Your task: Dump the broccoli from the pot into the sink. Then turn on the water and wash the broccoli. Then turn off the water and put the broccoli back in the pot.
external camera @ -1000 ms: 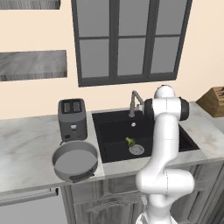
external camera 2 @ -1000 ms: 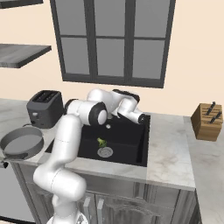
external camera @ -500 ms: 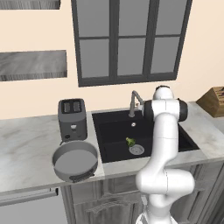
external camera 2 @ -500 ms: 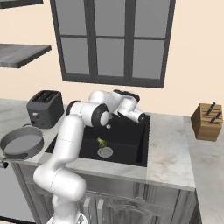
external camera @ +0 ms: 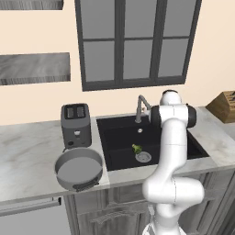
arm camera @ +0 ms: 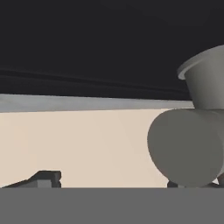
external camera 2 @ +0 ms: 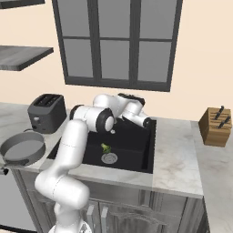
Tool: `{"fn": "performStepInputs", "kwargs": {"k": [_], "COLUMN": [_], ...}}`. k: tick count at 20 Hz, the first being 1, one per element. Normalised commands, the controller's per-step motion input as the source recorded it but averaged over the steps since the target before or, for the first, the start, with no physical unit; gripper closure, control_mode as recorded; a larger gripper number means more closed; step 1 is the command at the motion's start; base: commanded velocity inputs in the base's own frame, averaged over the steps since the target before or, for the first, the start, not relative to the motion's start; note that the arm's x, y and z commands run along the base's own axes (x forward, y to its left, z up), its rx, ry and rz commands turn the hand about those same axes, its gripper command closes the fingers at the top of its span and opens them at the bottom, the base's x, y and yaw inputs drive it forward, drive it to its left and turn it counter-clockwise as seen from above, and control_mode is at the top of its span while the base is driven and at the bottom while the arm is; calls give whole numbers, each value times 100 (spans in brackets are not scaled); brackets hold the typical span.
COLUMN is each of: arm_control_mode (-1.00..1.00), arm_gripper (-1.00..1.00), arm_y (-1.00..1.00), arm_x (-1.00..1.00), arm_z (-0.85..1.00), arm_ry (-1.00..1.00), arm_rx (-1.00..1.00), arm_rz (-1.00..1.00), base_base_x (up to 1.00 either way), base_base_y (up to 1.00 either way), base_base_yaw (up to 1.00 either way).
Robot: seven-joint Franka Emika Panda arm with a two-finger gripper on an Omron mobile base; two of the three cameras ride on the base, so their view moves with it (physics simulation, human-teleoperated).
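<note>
Marble counter [external camera: 27, 156]: black sink [external camera: 120, 137] holds the broccoli [external camera: 136, 148] beside the drain [external camera: 143, 157]. Pot [external camera: 78, 168], nothing inside, left of sink, before toaster [external camera: 75, 124]. Gripper [arm camera: 127, 181] at faucet [external camera: 142, 106], fingers spread wide, holding nothing.

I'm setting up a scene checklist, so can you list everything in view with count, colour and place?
broccoli: one, green, on the sink floor beside the drain
sink: one, black, set in the counter below the window
drain: one, silver, sink floor
faucet: one, grey, behind the sink
pot: one, grey, on the counter left of the sink
toaster: one, dark grey, behind the pot
knife block: one, wooden, counter far right
window: one, dark frame, above the sink
shelf: grey, wall at left
arm: one, white, reaching to the faucet
tool: one, open, by the faucet
</note>
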Motion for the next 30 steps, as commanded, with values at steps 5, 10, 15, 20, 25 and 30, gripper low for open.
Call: {"fn": "performStepInputs", "kwargs": {"k": [5,10,15,20,25,30], "arm_control_mode": [-100,-100,-100,-100,-100,-100], "arm_gripper": [100,100,100,100,100,100], "arm_y": [-2,-45,-75,-82,-97,-100], "arm_x": [6,1,0,2,0,0], "arm_z": [-3,0,0,0,0,0], "arm_ry": [1,5,10,15,15,14], "arm_rx": [0,0,3,8,11,12], "arm_rz": [-9,-16,-14,-13,-13,-13], "base_base_x": [0,0,0,0,0,0], "base_base_y": [0,0,0,0,0,0], "base_base_yaw": [0,0,0,0,0,0]}}
